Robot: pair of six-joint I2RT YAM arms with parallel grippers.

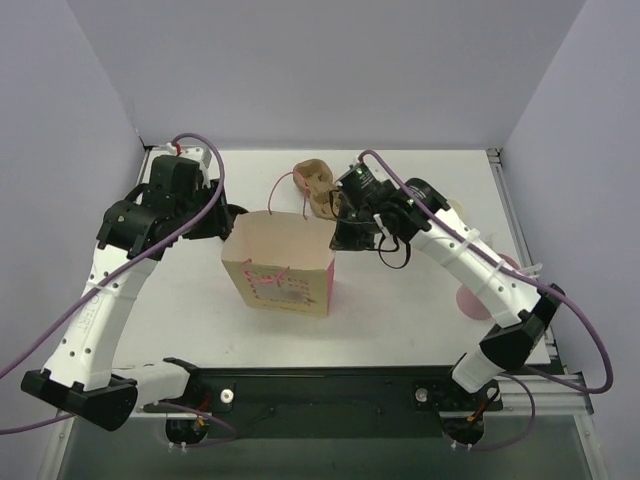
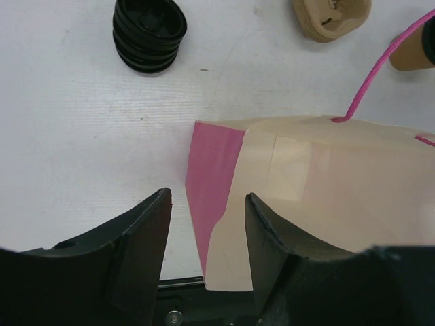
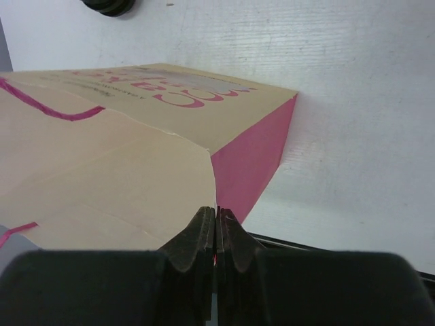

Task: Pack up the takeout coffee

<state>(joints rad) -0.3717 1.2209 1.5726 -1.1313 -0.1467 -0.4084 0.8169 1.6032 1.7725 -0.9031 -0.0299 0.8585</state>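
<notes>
Right jaws together, clamped on the top rim of the paper bag (image 3: pixel 122 170). The fingers (image 3: pixel 194 238) meet with the paper edge running in between them. In the top view that's the bag's 2 o'clock corner.

Left jaws apart, sitting at the bag's 10 o'clock corner. Fingers (image 2: pixel 139 244) straddle the fold where the pink side panel meets the cream panel. Can't tell whether either pad touches the paper.

Bag stands upright, mouth open, mid worktop (image 1: pixel 400 300). It has pink gussets and pink print on the face toward 6 o'clock. One pink cord handle (image 2: pixel 370 76) arcs up off the far rim toward 12 o'clock.

Takeout coffee (image 2: pixel 411 56) is outside the bag, on the worktop past the far rim. In the left wrist view it sits at the 2 o'clock edge of the frame as a brown paper wall with a dark top, cut off by the frame. The handle cord crosses in front of it. In the top view it's at roughly 1 o'clock from the bag, mostly hidden under the right wrist.

Pulp cup carrier (image 1: pixel 313 180) lies at 12 o'clock from the bag, just beside the coffee and apart from the bag. A stack of black lids (image 2: pixel 149 34) sits at 11 o'clock in the left wrist view, well apart from the carrier.

A pink round thing (image 1: pixel 468 298) is at 3 o'clock from the bag, near the worktop edge and partly under the right arm.
</notes>
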